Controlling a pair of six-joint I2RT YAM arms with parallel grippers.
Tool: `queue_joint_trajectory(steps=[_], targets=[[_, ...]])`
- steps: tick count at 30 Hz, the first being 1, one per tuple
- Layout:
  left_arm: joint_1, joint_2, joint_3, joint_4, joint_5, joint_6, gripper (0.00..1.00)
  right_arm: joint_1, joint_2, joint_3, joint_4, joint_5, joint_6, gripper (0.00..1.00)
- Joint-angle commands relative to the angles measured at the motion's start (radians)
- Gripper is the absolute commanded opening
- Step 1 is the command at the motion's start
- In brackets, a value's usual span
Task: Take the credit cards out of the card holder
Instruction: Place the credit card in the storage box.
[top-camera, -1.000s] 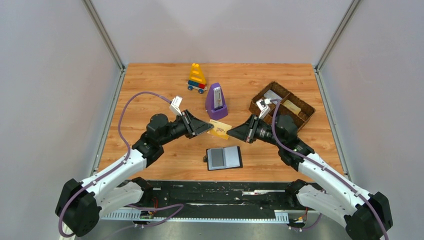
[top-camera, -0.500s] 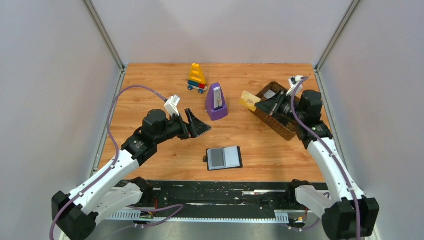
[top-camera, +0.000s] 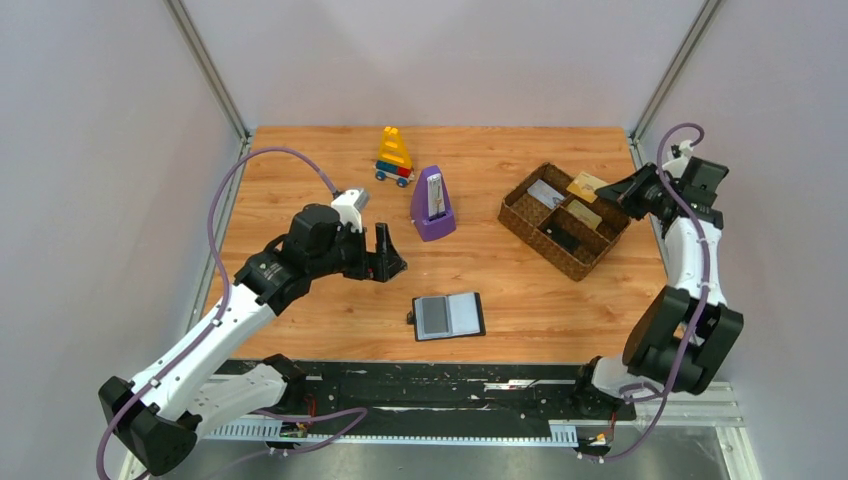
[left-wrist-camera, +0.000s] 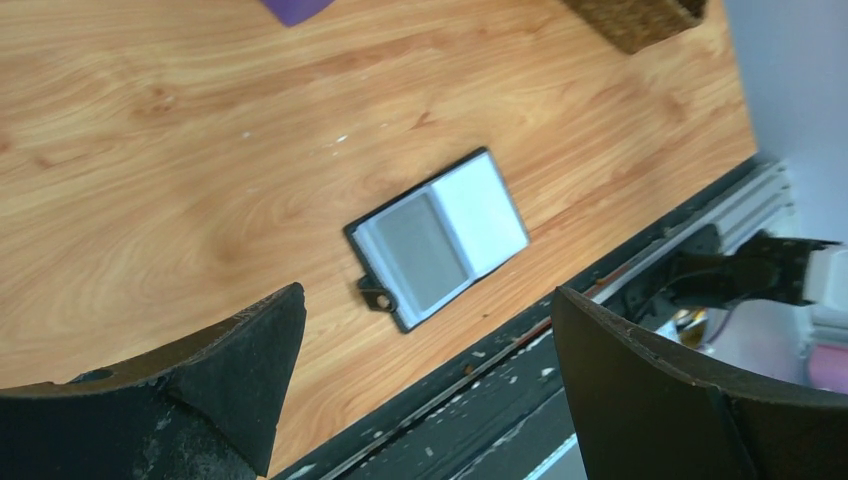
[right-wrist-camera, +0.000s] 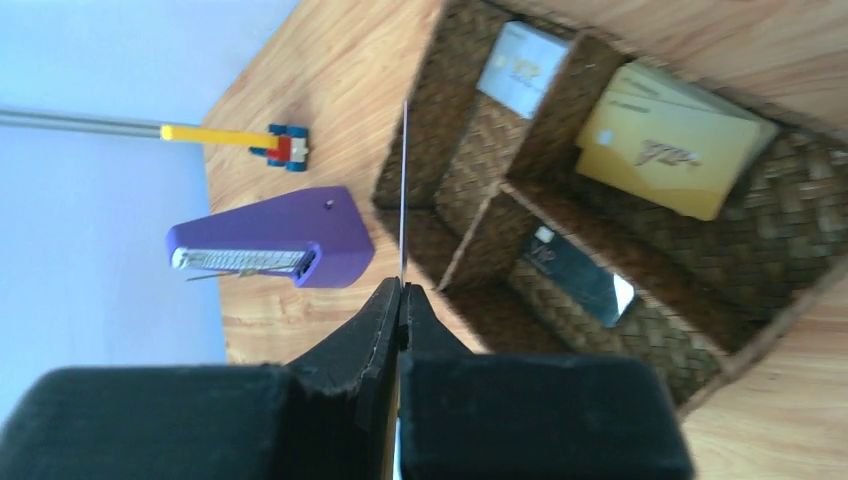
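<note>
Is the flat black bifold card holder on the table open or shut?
Open: the black card holder lies flat, both grey panels showing.

Wood-grain tabletop (top-camera: 300, 170): open card holder (top-camera: 449, 316) at 6 o'clock, purple metronome (top-camera: 432, 205) just above centre, toy block car (top-camera: 394, 157) at 12 o'clock, brown woven tray (top-camera: 540, 245) at 2 o'clock

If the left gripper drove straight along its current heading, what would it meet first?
Probably the card holder, centred ahead of the open left gripper on the table; depth is unclear.
</note>
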Motion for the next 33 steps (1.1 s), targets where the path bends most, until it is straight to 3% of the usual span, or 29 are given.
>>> queue_joint_trajectory(steps=[1, 7, 23, 33], targets=[[-0.004, -0.012, 0.052, -0.115, -0.126, 0.116, 1.00, -0.060, 0.101, 0.096, -0.068, -0.021, -0.077, 0.00], [-0.004, -0.025, 0.048, -0.151, -0.250, 0.175, 1.00, -0.072, 0.260, 0.212, -0.120, -0.021, -0.113, 0.00], [-0.004, -0.095, 0.040, -0.153, -0.294, 0.187, 1.00, -0.072, 0.444, 0.275, -0.123, 0.018, -0.139, 0.00], [-0.004, -0.103, 0.037, -0.142, -0.318, 0.189, 1.00, -0.070, 0.524, 0.302, -0.105, -0.037, -0.133, 0.00]])
